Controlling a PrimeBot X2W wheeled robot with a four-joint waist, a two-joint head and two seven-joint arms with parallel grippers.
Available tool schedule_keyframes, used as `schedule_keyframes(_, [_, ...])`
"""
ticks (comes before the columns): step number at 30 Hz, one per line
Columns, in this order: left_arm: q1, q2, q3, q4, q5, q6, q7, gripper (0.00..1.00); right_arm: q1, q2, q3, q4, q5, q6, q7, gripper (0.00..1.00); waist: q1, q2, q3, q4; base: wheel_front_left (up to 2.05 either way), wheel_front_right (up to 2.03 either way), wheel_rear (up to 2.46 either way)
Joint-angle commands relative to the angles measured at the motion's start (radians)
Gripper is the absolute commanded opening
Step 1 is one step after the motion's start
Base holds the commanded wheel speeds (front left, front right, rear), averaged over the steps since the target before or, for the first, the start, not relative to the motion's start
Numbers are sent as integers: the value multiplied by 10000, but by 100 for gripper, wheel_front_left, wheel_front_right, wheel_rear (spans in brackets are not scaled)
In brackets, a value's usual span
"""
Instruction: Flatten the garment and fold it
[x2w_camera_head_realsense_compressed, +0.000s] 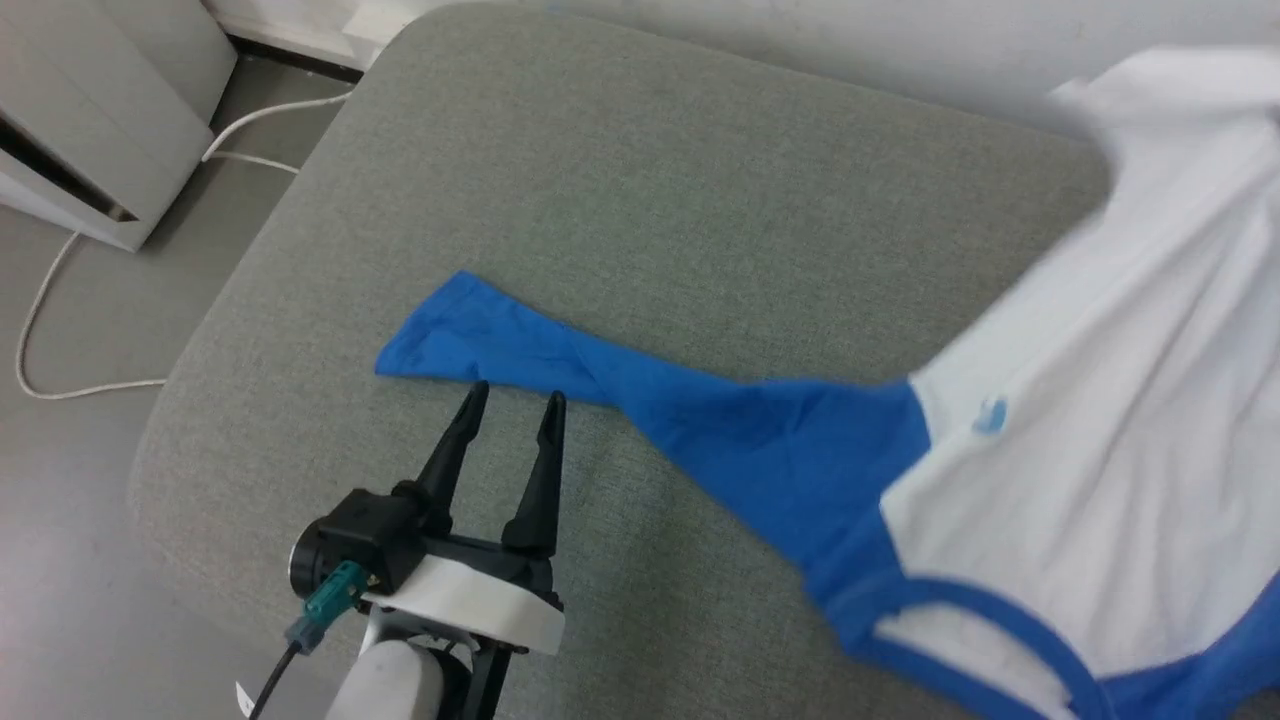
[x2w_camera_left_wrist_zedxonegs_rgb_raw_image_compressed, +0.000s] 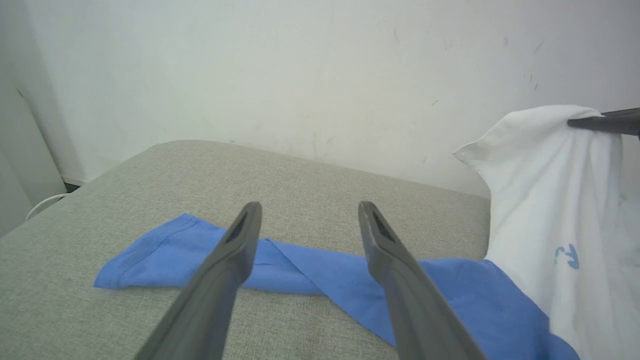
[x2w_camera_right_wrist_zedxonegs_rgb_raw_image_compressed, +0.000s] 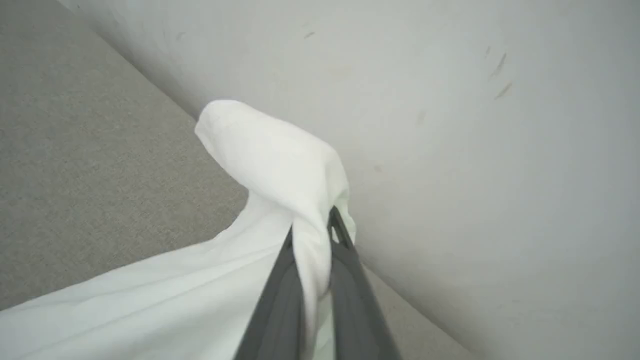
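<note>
The garment (x2w_camera_head_realsense_compressed: 1100, 400) lay partly on the grey upholstered cushion (x2w_camera_head_realsense_compressed: 600, 180) and partly raised off it. Its white body occupied the right of the head view, with one corner of white cloth drawn up towards the wall (x2w_camera_right_wrist_zedxonegs_rgb_raw_image_compressed: 475, 125). One blue sleeve (x2w_camera_head_realsense_compressed: 600, 375) lay flat on the cushion. Its long axis ran across the cushion from the shoulder at the right to the cuff at the left, so that the cuff pointed to the robot's left, and there was a twist about midway along it. The blue neckband (x2w_camera_head_realsense_compressed: 1000, 610) lay at the near right, and a small blue mark (x2w_camera_head_realsense_compressed: 990, 415) showed on the chest. The right hand (x2w_camera_right_wrist_zedxonegs_rgb_raw_image_compressed: 312, 230) was clamped on the raised white corner, the cloth bunched between its fingers. The left hand (x2w_camera_head_realsense_compressed: 512, 402) stood on the near side of the sleeve, fingers apart and holding nothing, its tips well above the sleeve's near edge, not touching it. On the floor to the left lay a white cable (x2w_camera_head_realsense_compressed: 40, 300), beside a white cabinet (x2w_camera_head_realsense_compressed: 100, 100).
</note>
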Motion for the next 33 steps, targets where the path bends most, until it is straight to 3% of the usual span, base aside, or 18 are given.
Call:
schedule_keyframes(1, [-49, -91, 47, -59, 84, -84, -47, 100, -466, -7, -245, 258, -440, -23, -356, 0, -1, 1, 293, 163, 0, 0, 0])
schedule_keyframes(12, [-421, -213, -174, -71, -229, -229, -47, 100, -2506, 322, -445, 2111, -3454, -23, -2847, 0, -1, 1, 1269, 621, 0, 0, 0])
schedule_keyframes(15, [-468, -214, -237, -56, -289, -180, -47, 100, -2464, 590, -549, 2688, -3750, -23, -2867, 0, -1, 1, 1276, 616, 0, 0, 0])
schedule_keyframes(16, [-487, -214, -251, -44, -305, -150, -47, 100, -2382, 779, -574, 2972, -3775, -23, -2859, 100, -1, 1, 1257, 589, 0, 0, 0])
schedule_keyframes(25, [-446, -216, -1, 115, 91, -169, -47, 100, -1652, 1985, -358, 4652, -2824, -23, -3790, 100, -1, 1, 340, -288, 0, 0, 0])
schedule_keyframes(33, [-130, -174, 518, 139, 458, -291, -47, 100, -922, 2526, -30, 4400, -843, -23, -5012, 100, -1, 1, -875, -1641, 0, 0, 0])
